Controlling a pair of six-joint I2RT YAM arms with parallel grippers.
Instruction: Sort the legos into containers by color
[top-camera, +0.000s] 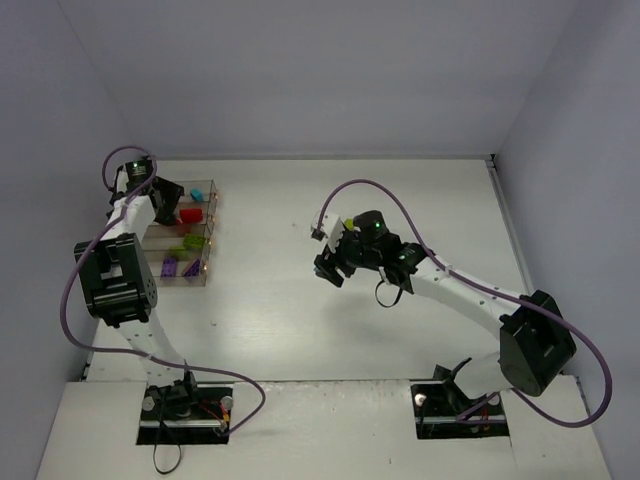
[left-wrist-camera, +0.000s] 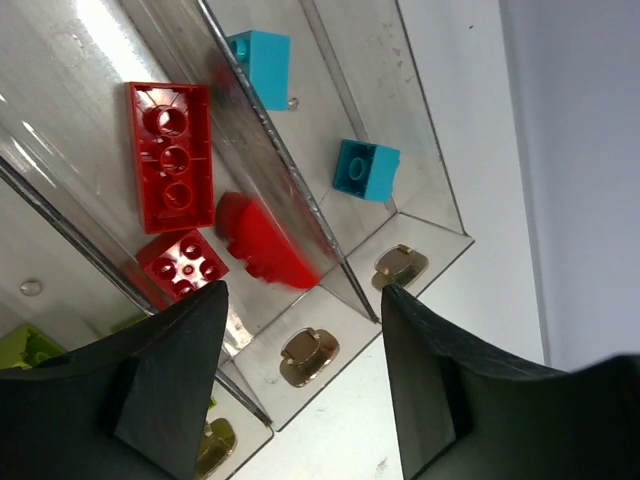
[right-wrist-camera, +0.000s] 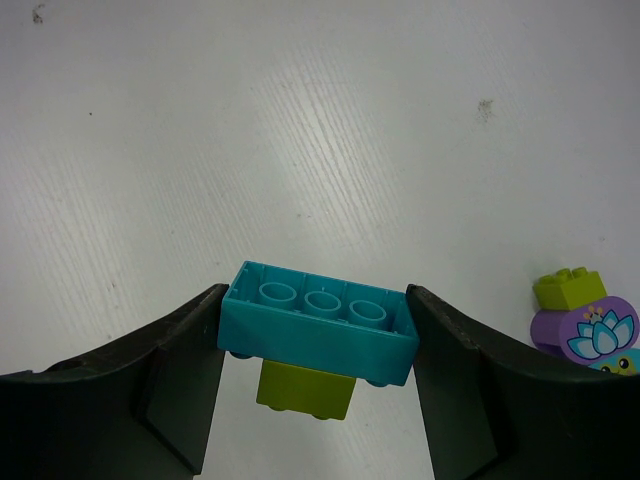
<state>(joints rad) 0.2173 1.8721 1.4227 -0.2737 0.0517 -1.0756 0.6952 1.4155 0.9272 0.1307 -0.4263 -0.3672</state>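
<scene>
Maybe the lime brick (right-wrist-camera: 305, 392) under the cyan brick (right-wrist-camera: 300, 328) clamped in the right gripper (right-wrist-camera: 316, 345) drops into the cyan bin (left-wrist-camera: 372, 92); left gripper (left-wrist-camera: 303, 300) gapes open.

Your white tabletop (top-camera: 300, 330) carries the containers (top-camera: 212, 200) by its left edge, and a small lime-and-purple clump of legos (right-wrist-camera: 580, 320) near its middle.

The desk (right-wrist-camera: 300, 120) is white, the long brick (right-wrist-camera: 318, 322) cyan, the small brick (right-wrist-camera: 303, 391) lime, the round piece (right-wrist-camera: 585, 333) purple with a flower print.
</scene>
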